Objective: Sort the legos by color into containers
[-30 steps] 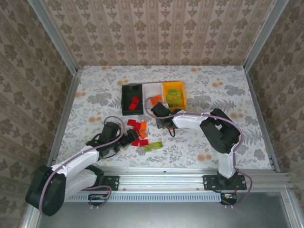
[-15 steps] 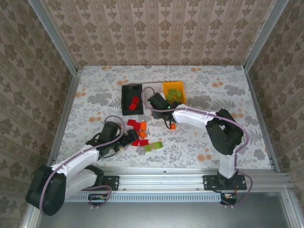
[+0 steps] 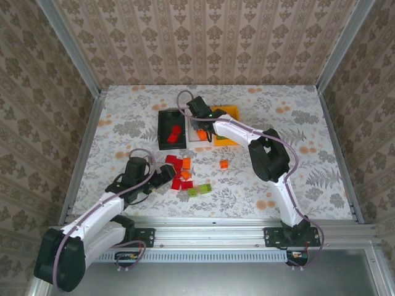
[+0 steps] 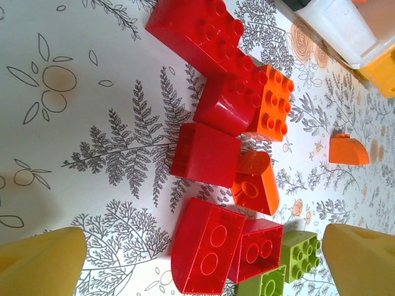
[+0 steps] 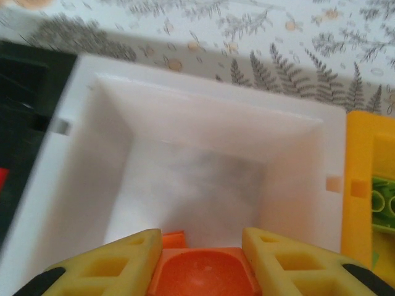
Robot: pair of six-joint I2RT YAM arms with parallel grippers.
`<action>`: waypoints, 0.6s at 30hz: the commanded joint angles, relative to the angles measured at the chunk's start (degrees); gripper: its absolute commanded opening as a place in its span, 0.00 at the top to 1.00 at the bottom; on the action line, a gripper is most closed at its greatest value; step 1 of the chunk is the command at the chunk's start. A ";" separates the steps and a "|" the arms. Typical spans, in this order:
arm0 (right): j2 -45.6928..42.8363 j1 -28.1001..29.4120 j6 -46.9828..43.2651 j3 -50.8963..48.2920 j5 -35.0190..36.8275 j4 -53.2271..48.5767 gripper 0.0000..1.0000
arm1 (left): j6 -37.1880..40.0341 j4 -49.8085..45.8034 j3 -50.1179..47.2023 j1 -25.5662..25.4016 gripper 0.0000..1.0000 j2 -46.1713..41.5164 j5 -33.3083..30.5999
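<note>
My right gripper point(image 5: 203, 266) is opening around an orange lego point(image 5: 207, 276) and hangs over the white container point(image 5: 203, 160), seen from above at the white container point(image 3: 196, 115). The black container point(image 3: 166, 131) holds red legos point(image 3: 174, 133); the orange-yellow container point(image 3: 229, 113) holds green ones point(image 5: 382, 200). Loose red legos point(image 4: 207, 253), orange legos point(image 4: 270, 102) and green legos point(image 4: 290, 262) lie in a cluster on the table. My left gripper point(image 4: 203, 271) stands open low over that cluster's left edge, with no brick between its fingers point(image 4: 43, 265).
A single orange lego point(image 3: 224, 164) lies apart, to the right of the cluster. The floral tabletop point(image 3: 296, 142) is bounded by patterned walls and a metal rail point(image 3: 247, 223) at the near edge.
My right arm has swung from the table up and back over the white container, carrying the orange lego. The left arm has shifted only slightly by the cluster.
</note>
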 commanded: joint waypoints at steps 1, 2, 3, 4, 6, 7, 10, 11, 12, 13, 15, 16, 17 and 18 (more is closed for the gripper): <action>1.37 -0.04 -1.51 3.27 0.49 -3.72 0.58 | 1.69 -2.16 -0.77 0.84 0.00 -1.09 0.94; 1.49 -0.04 -1.68 3.44 0.41 -3.75 0.53 | 1.61 -2.05 -0.77 1.07 0.00 -1.05 1.09; 1.21 0.04 -1.69 3.34 0.34 -3.68 0.48 | 1.61 -1.90 -0.77 1.19 0.00 -0.93 1.24; 0.62 0.05 -1.87 2.93 0.26 -3.21 0.44 | 1.62 -1.79 -0.70 1.20 0.00 -0.75 1.45; -1.24 0.22 -1.99 1.83 0.01 -1.86 0.38 | 1.74 -1.59 -0.55 1.20 0.00 -0.31 1.64; -2.15 0.27 -1.89 1.47 -0.20 -1.36 0.36 | 1.91 -1.52 -0.43 1.20 0.00 -0.07 1.71; -5.51 1.03 -2.02 0.30 0.13 -0.38 0.36 | 3.06 -1.90 0.30 0.91 0.00 0.87 1.50; -7.21 1.43 -2.22 -0.67 0.60 0.04 0.36 | 3.79 -2.59 0.89 0.55 0.00 1.45 0.98; -9.14 1.96 -2.30 -2.09 1.02 0.76 0.35 | 4.70 -3.39 1.64 -0.15 0.00 2.07 0.37; -11.08 2.42 -2.32 -3.57 1.36 1.80 0.35 | 5.53 -4.22 2.42 -0.92 0.00 2.67 -0.54; -15.84 3.41 -1.70 -8.27 2.23 4.10 0.35 | 7.55 -6.68 4.55 -3.99 0.04 4.44 -3.65; -18.02 3.77 -1.28 -10.42 2.21 4.97 0.34 | 8.40 -7.91 5.51 -5.12 0.06 5.50 -5.01; -20.55 4.15 -0.64 -13.30 2.12 6.09 0.35 | 9.41 -8.94 6.55 -6.36 0.11 6.72 -6.52; -22.93 4.47 0.33 -16.27 1.78 7.14 0.35 | 10.20 -9.74 7.46 -7.54 0.14 7.94 -7.74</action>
